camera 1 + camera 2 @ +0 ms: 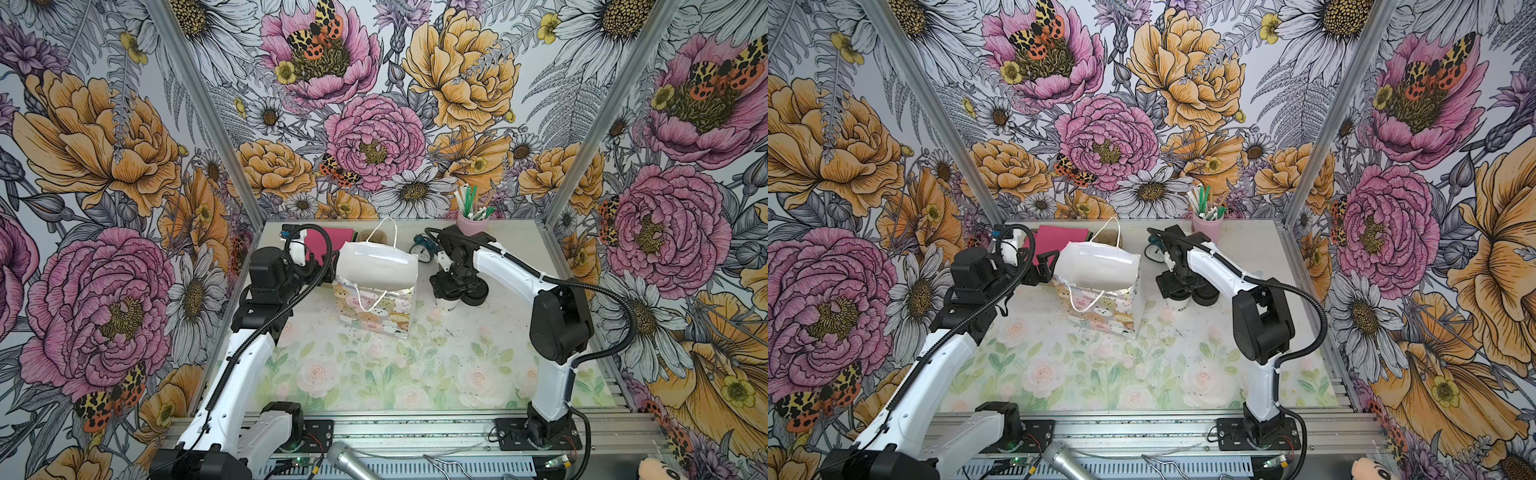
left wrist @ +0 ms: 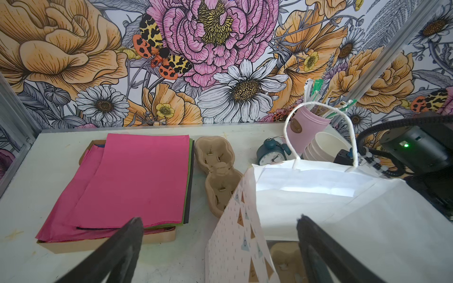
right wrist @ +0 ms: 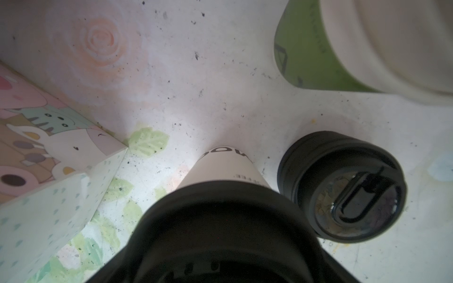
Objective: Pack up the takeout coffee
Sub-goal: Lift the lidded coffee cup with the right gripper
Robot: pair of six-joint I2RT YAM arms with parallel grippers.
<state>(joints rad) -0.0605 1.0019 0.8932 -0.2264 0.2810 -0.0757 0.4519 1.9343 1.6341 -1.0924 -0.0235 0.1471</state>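
The takeout coffee (image 1: 446, 306) (image 1: 1181, 306) is a small white paper cup (image 3: 225, 169) with a black lid, standing on the table just right of the gift bag (image 1: 374, 316). My right gripper (image 1: 451, 291) (image 1: 1183, 291) is down over the lid and hides it in both top views. The lid fills the near part of the right wrist view and hides the jaws there. My left gripper (image 2: 220, 227) (image 1: 1046, 266) stands open at the bag's left rim, with the bag's side edge between its fingers (image 2: 132, 232). The bag stands upright with its mouth open.
A squat pile of black lids (image 3: 343, 186) (image 1: 475, 295) sits right next to the coffee. A stack of cups with a green bottom (image 3: 306, 49), an alarm clock (image 1: 422, 249) and a pink cup of straws (image 1: 471, 222) stand behind. Pink paper (image 2: 137, 178) and a pulp cup carrier (image 2: 215, 161) lie at the back left.
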